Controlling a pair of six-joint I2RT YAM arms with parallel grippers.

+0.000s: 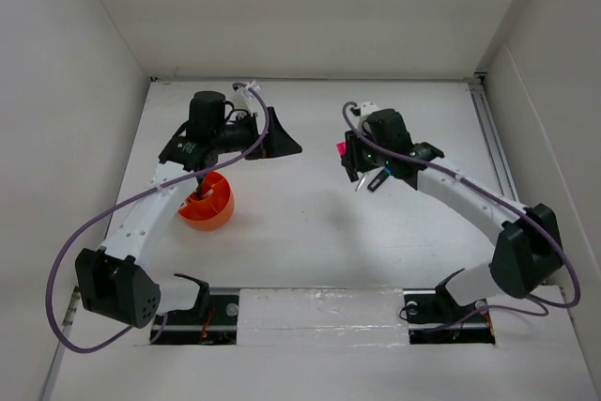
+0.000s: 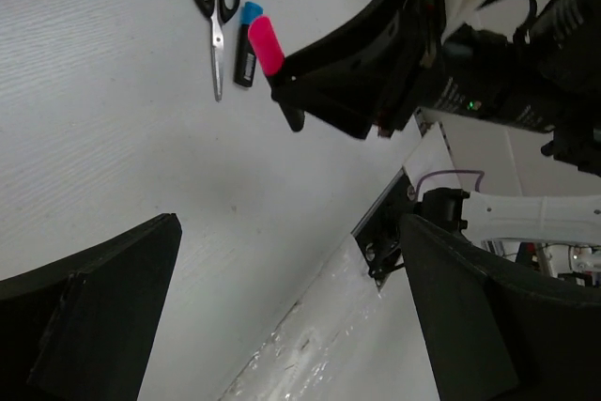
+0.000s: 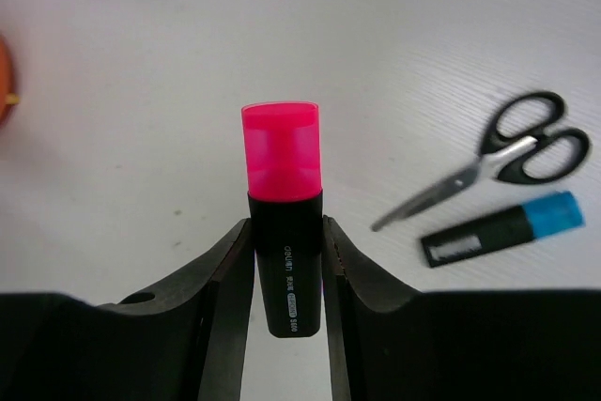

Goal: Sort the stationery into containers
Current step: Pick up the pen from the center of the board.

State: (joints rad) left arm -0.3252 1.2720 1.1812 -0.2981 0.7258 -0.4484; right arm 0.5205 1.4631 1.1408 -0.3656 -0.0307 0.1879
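Right wrist: we count two chunky highlighters (image 3: 502, 232), one metal scissors (image 3: 470, 174). Right end effector (image 3: 286, 227) squeezes pink highlighter (image 3: 282, 185); left end effector (image 2: 291, 298) is wide apart.

A robotics lab cell: bare white walls (image 1: 310, 7) enclose a white table (image 1: 310, 232) carrying robot arms (image 1: 141, 220).

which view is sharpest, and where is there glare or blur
Right wrist is sharpest: the pink highlighter shows readable print, and the scissors behind it look slightly softer. Left wrist: its own fingers are dark, featureless shapes, and the glossy strip catches glare. Top external: even, soft light, weak shadows, with the same strip shiny at the near edge.
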